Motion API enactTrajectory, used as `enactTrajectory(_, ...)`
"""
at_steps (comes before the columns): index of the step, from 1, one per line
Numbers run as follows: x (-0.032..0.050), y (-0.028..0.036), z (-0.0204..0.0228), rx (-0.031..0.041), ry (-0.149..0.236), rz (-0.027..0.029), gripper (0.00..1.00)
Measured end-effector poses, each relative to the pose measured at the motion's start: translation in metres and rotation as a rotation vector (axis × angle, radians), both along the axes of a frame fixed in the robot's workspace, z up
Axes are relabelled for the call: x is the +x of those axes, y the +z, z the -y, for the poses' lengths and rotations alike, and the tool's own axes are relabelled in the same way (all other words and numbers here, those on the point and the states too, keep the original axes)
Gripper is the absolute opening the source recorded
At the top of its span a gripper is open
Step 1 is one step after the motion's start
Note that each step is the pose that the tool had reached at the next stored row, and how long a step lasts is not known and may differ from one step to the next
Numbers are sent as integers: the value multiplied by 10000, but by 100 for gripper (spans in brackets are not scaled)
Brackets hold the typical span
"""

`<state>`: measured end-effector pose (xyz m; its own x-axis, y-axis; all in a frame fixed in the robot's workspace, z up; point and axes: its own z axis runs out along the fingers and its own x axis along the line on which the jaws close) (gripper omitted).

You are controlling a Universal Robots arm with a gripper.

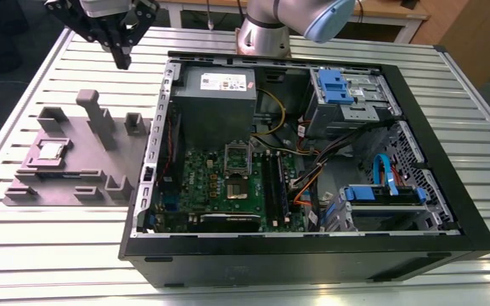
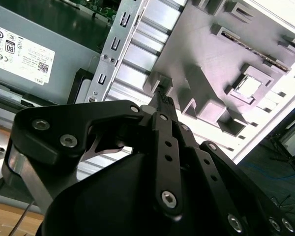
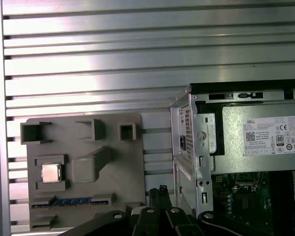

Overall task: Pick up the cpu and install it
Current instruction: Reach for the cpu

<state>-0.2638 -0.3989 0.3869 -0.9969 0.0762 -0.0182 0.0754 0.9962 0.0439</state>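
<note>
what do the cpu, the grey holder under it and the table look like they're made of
cpu: silvery metal top with a dull sheen, pale rim. holder: matte grey with blocky moulded shapes, likely plastic, perhaps printed. table: bright silver ribbed slats catching glare, probably aluminium.

Black linked tool, silver screws, grey arm, blue cap

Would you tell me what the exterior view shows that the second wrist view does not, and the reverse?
Exterior view: the socket frame, the blue drive cages, the coloured cables and the arm's base.
Second wrist view: the screws of the black finger linkage, close up.
Both: the cpu lying in the grey fixture, the power supply, and the shut gripper, apart from the cpu and holding nothing.
</note>
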Motion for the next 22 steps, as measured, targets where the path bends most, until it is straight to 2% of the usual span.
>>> enactTrajectory(22, -44, 0, 0, 0, 0, 0, 10)
